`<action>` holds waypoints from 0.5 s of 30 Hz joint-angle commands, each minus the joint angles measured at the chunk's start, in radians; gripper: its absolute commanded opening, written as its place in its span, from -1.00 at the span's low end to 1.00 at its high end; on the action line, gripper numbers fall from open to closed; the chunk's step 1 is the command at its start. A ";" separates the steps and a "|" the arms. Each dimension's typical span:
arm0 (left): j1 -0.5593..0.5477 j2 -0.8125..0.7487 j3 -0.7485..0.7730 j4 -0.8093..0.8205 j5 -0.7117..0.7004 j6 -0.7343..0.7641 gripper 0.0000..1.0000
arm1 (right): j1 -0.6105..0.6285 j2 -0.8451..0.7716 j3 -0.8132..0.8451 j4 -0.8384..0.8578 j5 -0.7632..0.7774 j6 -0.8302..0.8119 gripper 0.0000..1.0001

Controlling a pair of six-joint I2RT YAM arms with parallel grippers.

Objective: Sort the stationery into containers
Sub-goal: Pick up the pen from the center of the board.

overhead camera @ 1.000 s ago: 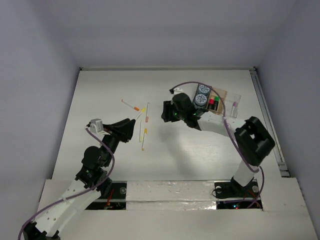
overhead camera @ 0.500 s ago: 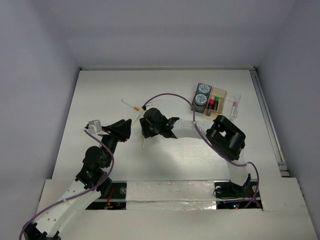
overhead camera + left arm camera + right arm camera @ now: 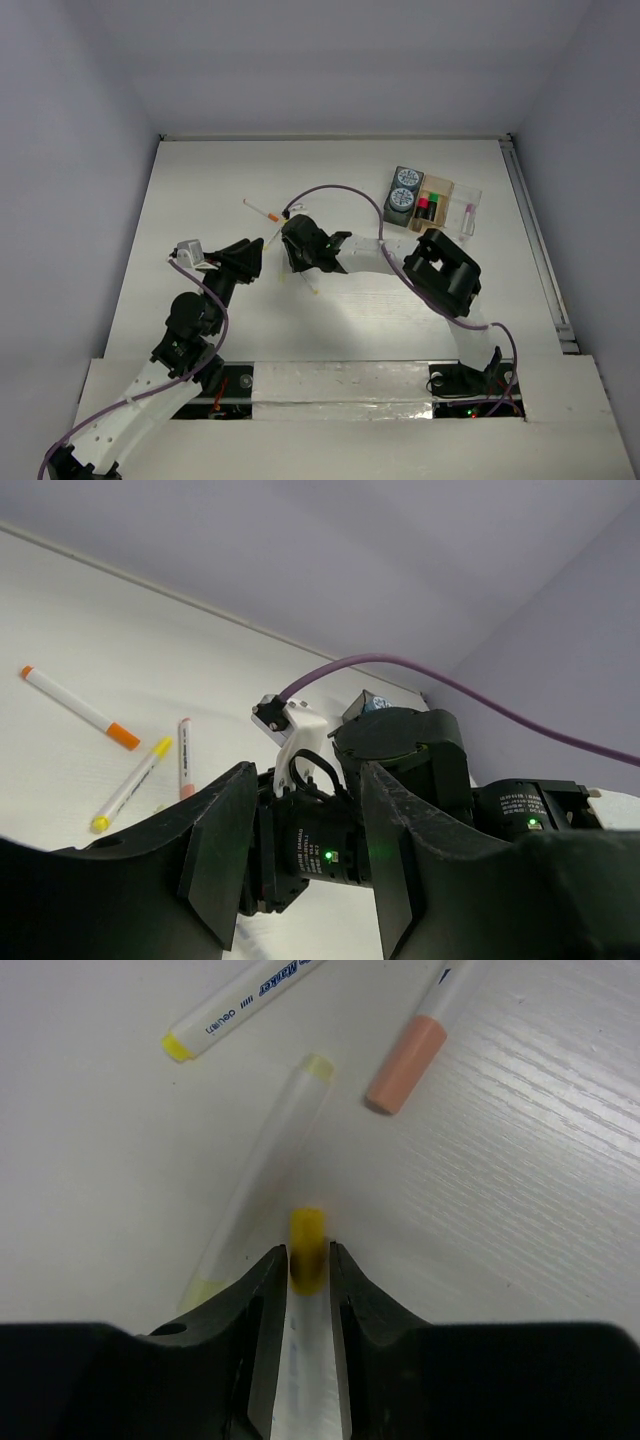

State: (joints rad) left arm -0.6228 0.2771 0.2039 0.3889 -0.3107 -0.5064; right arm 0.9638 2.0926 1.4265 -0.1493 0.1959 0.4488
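Observation:
My right gripper is shut on a thin white pen with a yellow end, just above the table. In the top view this gripper is left of centre, with the held pen sticking out beneath it. Loose pens lie close by: a yellow-ended one, a peach-ended one and a blurred one with yellow ends. An orange-ended pen lies further back. My left gripper is open and empty, facing the right wrist. The divided tray holds two canisters.
Green and red pieces and a pink-ended pen sit in the tray at the back right. A metal rail runs along the table's right edge. A purple cable arcs over the right arm.
My right arm has moved left and down to the pens and shut on the yellow-ended pen, which has turned from upright to slanted. The left arm has barely moved.

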 commanded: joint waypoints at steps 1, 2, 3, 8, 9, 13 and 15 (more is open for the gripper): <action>-0.006 -0.016 -0.001 0.031 0.001 0.000 -0.15 | 0.010 0.020 0.012 -0.079 0.051 -0.004 -0.42; -0.006 -0.018 -0.001 0.031 0.001 -0.001 -0.15 | 0.010 0.011 0.003 -0.084 0.062 -0.009 -0.47; -0.006 -0.016 -0.001 0.031 0.001 -0.001 -0.15 | 0.010 0.003 -0.007 -0.090 0.088 -0.010 -0.49; -0.006 -0.012 -0.001 0.036 0.007 -0.003 -0.14 | 0.010 -0.046 -0.075 -0.140 0.128 -0.039 -0.29; -0.006 -0.009 -0.001 0.036 0.007 -0.003 -0.14 | 0.010 -0.048 -0.083 -0.145 0.126 -0.039 -0.29; -0.006 -0.012 -0.001 0.033 0.004 -0.001 -0.14 | 0.010 -0.049 -0.110 -0.163 0.119 -0.045 -0.52; -0.006 -0.013 -0.003 0.033 0.002 -0.001 -0.14 | 0.010 -0.055 -0.126 -0.162 0.125 -0.048 -0.85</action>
State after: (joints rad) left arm -0.6228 0.2714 0.2039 0.3889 -0.3107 -0.5064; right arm 0.9638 2.0350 1.3518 -0.1982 0.2970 0.4149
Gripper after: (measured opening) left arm 0.426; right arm 0.153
